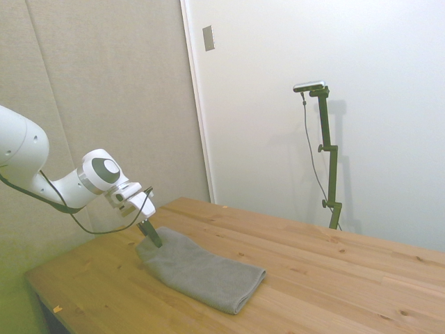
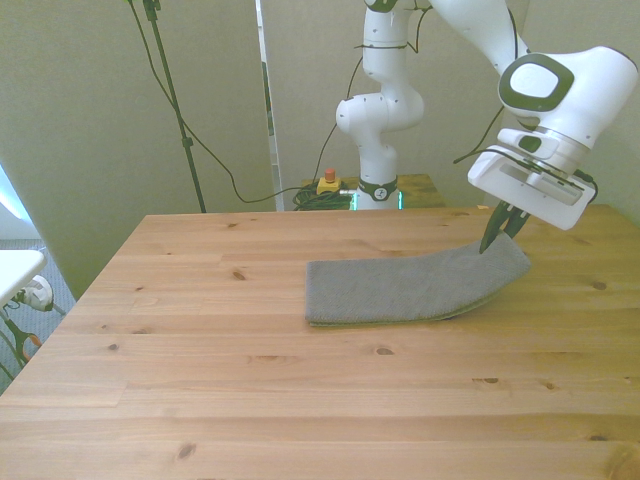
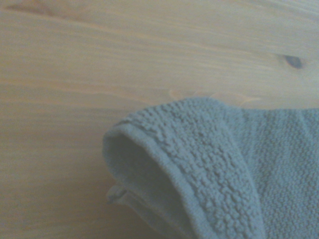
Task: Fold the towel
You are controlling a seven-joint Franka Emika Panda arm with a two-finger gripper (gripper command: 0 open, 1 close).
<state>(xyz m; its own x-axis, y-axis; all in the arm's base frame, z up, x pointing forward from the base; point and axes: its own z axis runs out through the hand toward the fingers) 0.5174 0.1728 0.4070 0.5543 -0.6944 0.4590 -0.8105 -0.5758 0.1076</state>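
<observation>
Towel (image 2: 405, 288) lay on tabletop (image 2: 250, 380), already doubled into long strip. Gripper (image 2: 497, 235) pinched closed on strip's end at front view's right, corner lifted. Likely second fold left.

The arm (image 2: 470, 30) extends from its base (image 2: 375, 190) at the far table edge, rises out of the top of the front view, and descends again on the front view's right. In the side view the arm (image 1: 42, 177) enters from the left, with the wrist (image 1: 103, 174) angled downward toward the table. The white flange (image 2: 530, 185) below the wrist is tilted. The gripper (image 2: 497, 230) points down and slightly toward the front view's left. Its dark fingers (image 1: 150, 234) sit close together, tips converged to a narrow point, pinching a raised end of the towel (image 2: 410, 288).
</observation>
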